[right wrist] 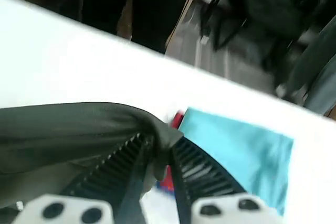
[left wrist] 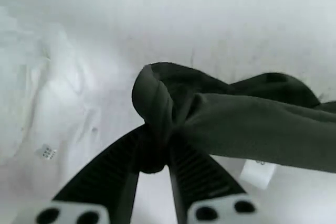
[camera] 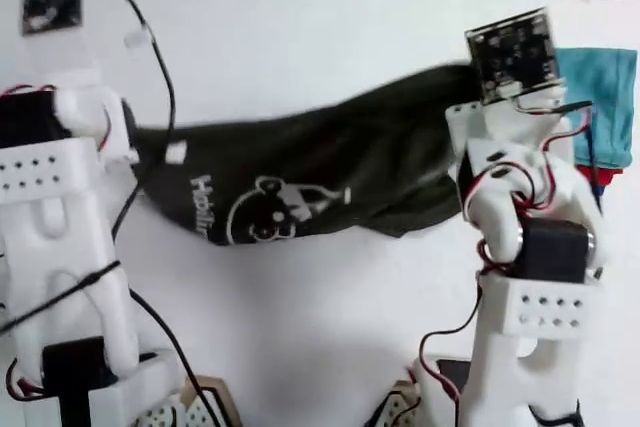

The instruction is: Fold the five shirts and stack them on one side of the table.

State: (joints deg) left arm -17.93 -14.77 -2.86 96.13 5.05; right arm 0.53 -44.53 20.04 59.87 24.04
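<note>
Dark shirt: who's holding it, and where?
Left gripper pinches a bunched edge at one end of the dark shirt; right gripper pinches the opposite end.

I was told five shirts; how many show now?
5: a dark shirt between the left tool and right tool; a blue shirt at the table's right edge; a red shirt and a darker blue one under it; a crumpled white shirt at the left.

The white plastic arms (camera: pixel 60 207) carry black servos (camera: pixel 555 247) and red and black cables (camera: pixel 168 97), each hand (left wrist: pixel 157 142) having black ridged fingers (left wrist: pixel 113 166).
</note>
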